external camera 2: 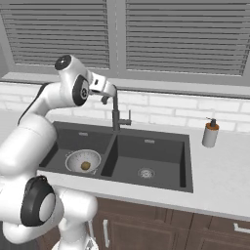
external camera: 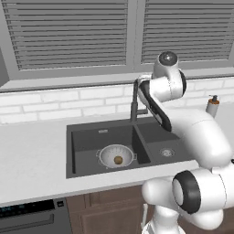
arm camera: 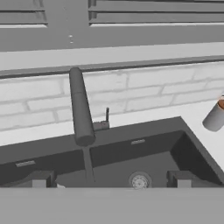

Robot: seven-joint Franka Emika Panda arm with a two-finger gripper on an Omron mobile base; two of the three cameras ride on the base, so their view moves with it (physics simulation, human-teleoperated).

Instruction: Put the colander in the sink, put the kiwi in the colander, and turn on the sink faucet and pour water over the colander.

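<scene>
Silvery metal catches the eye first at the left of the scene: the colander [external camera: 117, 156] sits upright on the floor of the left basin of the sink [external camera: 82, 139], with the kiwi [external camera: 118, 160] lying inside it, near the bottom of the bowl. From the right base camera the same pair shows in the left basin — colander [external camera 2: 83, 160] and brown kiwi [external camera 2: 85, 165] touching its inner surface.

Moving right, the divider between the two basins runs toward the back wall, and the sink faucet [external camera 2: 116, 114] rises behind it, its small side lever [external camera 2: 128, 115] sticking up to the right of the stem. The gripper [external camera 2: 104, 95] hangs high beside the top of the gooseneck, its jaws spread wide with nothing between them (the hand camera shows the two fingertips [arm camera: 40, 178] far apart at the bottom edge). In that hand camera the spout [arm camera: 80, 109] points toward the lens, roughly over the divider, and no water can be made out coming from it.

Further right, the right basin holds just its round steel drain [external camera 2: 145, 172]. On the counter [external camera 2: 219, 166] beyond the sink stands a soap dispenser [external camera 2: 210, 133], upright and well apart from the faucet.
</scene>
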